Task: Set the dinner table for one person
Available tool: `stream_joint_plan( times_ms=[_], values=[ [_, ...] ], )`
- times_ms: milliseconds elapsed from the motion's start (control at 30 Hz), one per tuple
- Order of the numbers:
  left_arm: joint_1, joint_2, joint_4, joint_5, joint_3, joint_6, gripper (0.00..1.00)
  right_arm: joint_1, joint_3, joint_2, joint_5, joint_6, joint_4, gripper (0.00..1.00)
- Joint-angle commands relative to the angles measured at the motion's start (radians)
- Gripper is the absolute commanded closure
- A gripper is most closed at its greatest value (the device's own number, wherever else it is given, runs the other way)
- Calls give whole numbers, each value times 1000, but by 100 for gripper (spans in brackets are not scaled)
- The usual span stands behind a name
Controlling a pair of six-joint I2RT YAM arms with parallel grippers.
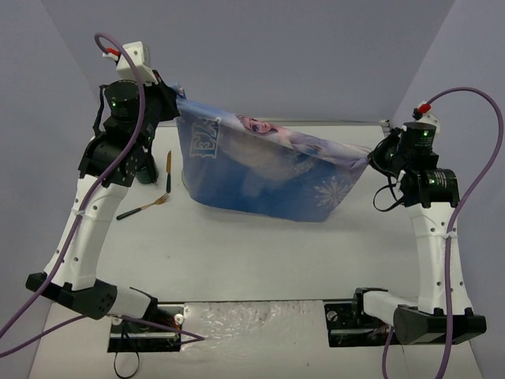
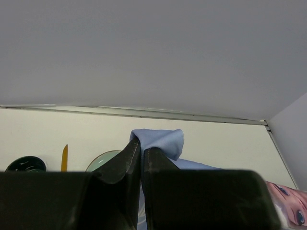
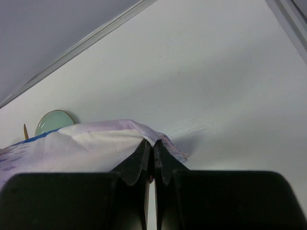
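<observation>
Together, the left gripper [image 2: 141, 146] and right gripper [image 3: 153, 145] are each clamping a corner of the blue placemat [image 1: 268, 170] (Elsa print), suspending it over the dinner table [image 1: 260, 253].

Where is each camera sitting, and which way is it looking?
Top view: high behind the arms, looking down on the white table; both arms show, stretching the blue cloth between them.
Left wrist: on the left arm, facing the far wall past its shut left claw, which pinches a cloth corner.
Right wrist: on the right arm, looking across the table past its shut right claw, which pinches the cloth's other end.
Shared: both wrist views see the cloth and the green plate.
</observation>
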Motion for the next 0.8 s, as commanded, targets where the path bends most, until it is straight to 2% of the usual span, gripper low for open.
stream_joint_plan(
  times_ms=[0, 133, 500, 633, 767],
  values=[
    [26, -32, 130, -6, 31, 23, 100, -20, 61, -42, 34, -8, 22, 100],
    [26, -75, 145, 1, -7, 38, 100, -20, 59, -88, 34, -47, 38, 100],
    [25, -410, 142, 23, -253, 46, 100, 7, -17, -362, 50, -51, 44, 100],
    [25, -459, 58, 51, -233, 65, 100, 8, -25, -429, 53, -44, 43, 100],
    [25, -405, -59, 64, -122, 81, 100, 8, -19, -459, 49, -21, 41, 100]
  ],
)
